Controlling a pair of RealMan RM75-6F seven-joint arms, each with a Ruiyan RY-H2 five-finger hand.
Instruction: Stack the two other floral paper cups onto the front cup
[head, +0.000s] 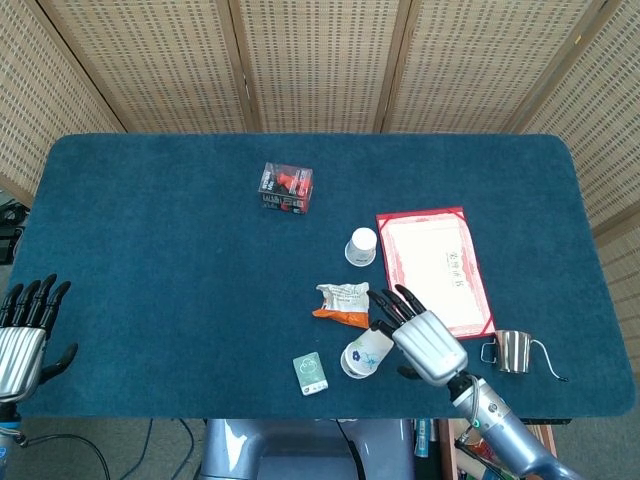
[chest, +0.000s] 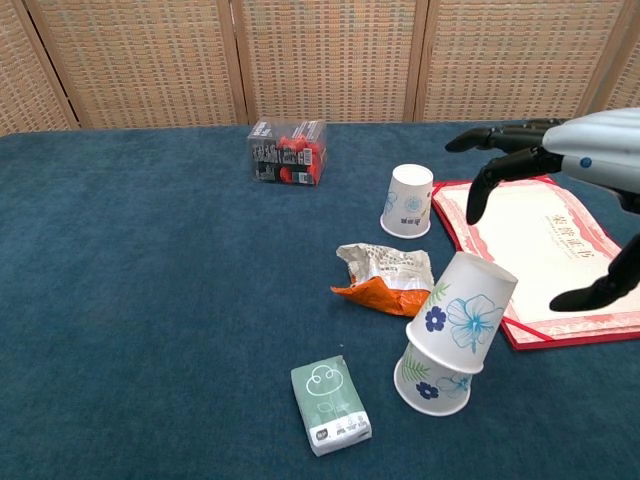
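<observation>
A: Where is the right hand (chest: 560, 180), and does it hold something?

B: It hovers above the front right part of the worktop (head: 150, 230), fingers spread wide, and it holds nothing. In the chest view it is just beside the upper cup (chest: 462, 312) and does not touch it; the wrist is cut off by the frame edge.

A: And the left hand (head: 25, 335)?

B: It is at the front left corner, well apart from all things. The fingers are straight and apart, with nothing in them. Only the head view shows it.

A: How many floral cups do you count?

B: Three. The upper cup sits upside down over the front cup (chest: 432, 380), tilted to one side and not pushed fully down. The front cup is also upside down, and only its lower part shows. The third cup (chest: 407, 201) stands upside down, alone, further back, just beside the red-bordered certificate (chest: 540, 250).

A: What else lies there?

B: One crumpled snack wrapper (chest: 385, 278) just behind the stacked pair, one small green tissue pack (chest: 329, 404) to their left, one clear box with red contents (chest: 288, 152) at the back, and one small metal pitcher (head: 515, 350) at the right, seen only from the head camera. The print on the certificate is too small to read.
</observation>
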